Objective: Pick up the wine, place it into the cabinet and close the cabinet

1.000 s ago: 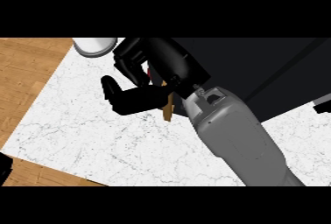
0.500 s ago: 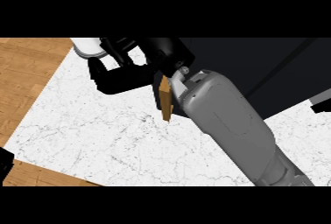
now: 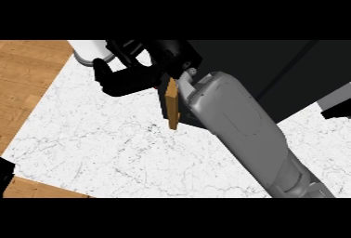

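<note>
A: Head view. How many of each item are shown?

B: One marble counter (image 3: 103, 148). One grey forearm (image 3: 240, 121). One black hand, the right hand (image 3: 147, 69). One wooden cabinet door (image 3: 172, 107), seen edge-on as a narrow upright strip. One dark cabinet (image 3: 274, 65), at upper right. One white cylinder (image 3: 87, 50), at the counter's far left corner. One strip of wooden floor (image 3: 27, 69), along the left side.

A: And the arm's pose?

B: The forearm enters from the lower right and runs diagonally up to the top centre, passing just beside the door's edge. The right hand lies beyond the door, over the far part of the counter, and extends leftward to a point near the white cylinder.

A: Is the hand spread or closed on something?

B: The thumb and fingers show apart, with a gap between them.

A: Where is the wine?

B: No bottle can be made out; whether the hand hides it cannot be told.
</note>
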{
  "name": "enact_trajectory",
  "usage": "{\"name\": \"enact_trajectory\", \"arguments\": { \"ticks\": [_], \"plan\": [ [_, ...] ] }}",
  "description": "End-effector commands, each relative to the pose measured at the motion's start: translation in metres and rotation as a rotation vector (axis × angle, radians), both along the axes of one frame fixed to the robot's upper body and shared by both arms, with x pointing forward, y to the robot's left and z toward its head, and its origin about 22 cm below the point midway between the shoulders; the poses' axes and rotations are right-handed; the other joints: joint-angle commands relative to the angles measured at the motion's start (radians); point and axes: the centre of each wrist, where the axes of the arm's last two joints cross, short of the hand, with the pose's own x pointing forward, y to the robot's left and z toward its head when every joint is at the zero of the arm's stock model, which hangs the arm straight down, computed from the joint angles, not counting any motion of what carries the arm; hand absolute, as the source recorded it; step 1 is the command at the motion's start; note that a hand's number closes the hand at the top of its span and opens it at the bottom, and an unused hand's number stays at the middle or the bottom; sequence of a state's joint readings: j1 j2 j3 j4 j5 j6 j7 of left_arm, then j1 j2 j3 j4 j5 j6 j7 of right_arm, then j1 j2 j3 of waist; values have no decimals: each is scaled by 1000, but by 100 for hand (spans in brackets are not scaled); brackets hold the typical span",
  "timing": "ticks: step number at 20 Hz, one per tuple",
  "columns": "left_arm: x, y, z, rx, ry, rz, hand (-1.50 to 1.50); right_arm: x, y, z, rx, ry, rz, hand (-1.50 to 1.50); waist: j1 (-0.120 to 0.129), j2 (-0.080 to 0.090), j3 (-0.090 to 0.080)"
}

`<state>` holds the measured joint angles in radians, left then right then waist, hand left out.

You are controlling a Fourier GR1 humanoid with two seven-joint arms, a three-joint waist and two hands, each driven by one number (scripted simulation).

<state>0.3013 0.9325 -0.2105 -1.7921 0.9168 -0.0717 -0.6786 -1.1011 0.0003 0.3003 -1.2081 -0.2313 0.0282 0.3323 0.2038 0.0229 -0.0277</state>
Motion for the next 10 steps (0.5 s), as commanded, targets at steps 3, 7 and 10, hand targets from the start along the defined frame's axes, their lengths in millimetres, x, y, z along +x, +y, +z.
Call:
{"name": "enact_trajectory", "arguments": {
  "ticks": [3,7,10],
  "plan": [
    [-1,0,-3,-10,5,10,150,51,-67,-28,12,106,-239,150,-48,67,23],
    [-2,4,-2,5,-1,27,150,55,-75,-36,5,98,-221,150,-57,68,24],
    [0,4,-2,5,-6,28,150,55,-72,-37,17,77,-191,150,-75,68,22]
  ]
}}
